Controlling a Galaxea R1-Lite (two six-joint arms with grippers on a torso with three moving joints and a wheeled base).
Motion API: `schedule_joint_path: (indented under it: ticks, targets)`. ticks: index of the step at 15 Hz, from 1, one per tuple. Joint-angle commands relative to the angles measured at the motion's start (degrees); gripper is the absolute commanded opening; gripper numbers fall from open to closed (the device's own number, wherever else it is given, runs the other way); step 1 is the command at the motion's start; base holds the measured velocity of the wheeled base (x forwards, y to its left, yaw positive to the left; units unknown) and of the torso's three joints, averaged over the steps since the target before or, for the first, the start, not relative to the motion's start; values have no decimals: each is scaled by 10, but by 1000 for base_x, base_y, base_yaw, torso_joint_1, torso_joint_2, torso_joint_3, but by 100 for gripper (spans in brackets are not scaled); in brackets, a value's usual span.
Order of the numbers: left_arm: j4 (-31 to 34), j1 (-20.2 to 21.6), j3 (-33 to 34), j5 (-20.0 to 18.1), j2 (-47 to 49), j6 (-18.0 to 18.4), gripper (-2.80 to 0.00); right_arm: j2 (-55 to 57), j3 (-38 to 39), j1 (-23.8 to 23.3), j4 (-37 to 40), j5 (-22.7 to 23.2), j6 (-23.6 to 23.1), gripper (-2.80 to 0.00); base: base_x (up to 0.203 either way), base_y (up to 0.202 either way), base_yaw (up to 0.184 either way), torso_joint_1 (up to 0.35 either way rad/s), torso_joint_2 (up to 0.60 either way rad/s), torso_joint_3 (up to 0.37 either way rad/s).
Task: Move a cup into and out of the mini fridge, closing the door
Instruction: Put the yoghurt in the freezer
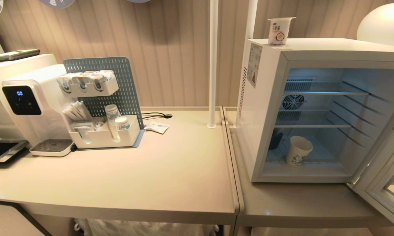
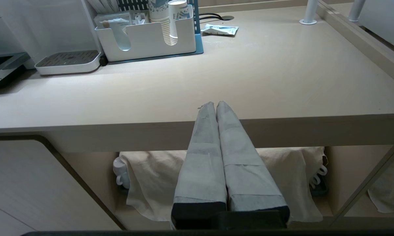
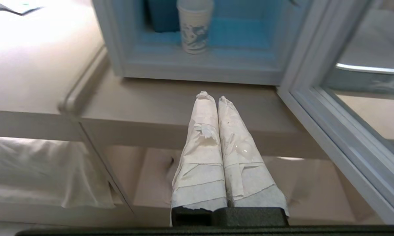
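So far the cup (image 1: pixel 298 150) stands upright on the floor of the mini fridge (image 1: pixel 265 108), toward the front left of the compartment, with the door (image 1: pixel 385 177) swung wide at about 4 o'clock from it. Judging by this, the putting-in is done; taking the cup out and shutting the door look to be left. Neither arm shows in the head view. The right gripper (image 3: pixel 211 95) hangs low before the table (image 1: pixel 170 183) edge, its taped fingers pressed together and empty, the cup at 12 o'clock ahead. The left gripper (image 2: pixel 215 103) sits likewise closed, empty and parked low before the table.
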State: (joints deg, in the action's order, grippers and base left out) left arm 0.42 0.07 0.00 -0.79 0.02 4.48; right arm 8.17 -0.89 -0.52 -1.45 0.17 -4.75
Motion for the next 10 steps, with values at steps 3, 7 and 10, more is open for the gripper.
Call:
schedule_joint_path:
  ticks: [3,7,10]
  targets:
    - [0,0,0,1,0,0,-280,-83,7,6,13,4,19,-280,0,0,0,0,0,0]
    - [0,0,0,0,0,0,-280,-83,8,6,12,5,16,-280,0,0,0,0,0,0]
    - [0,0,0,0,0,0,-280,-83,8,6,13,7,10,-280,0,0,0,0,0,0]
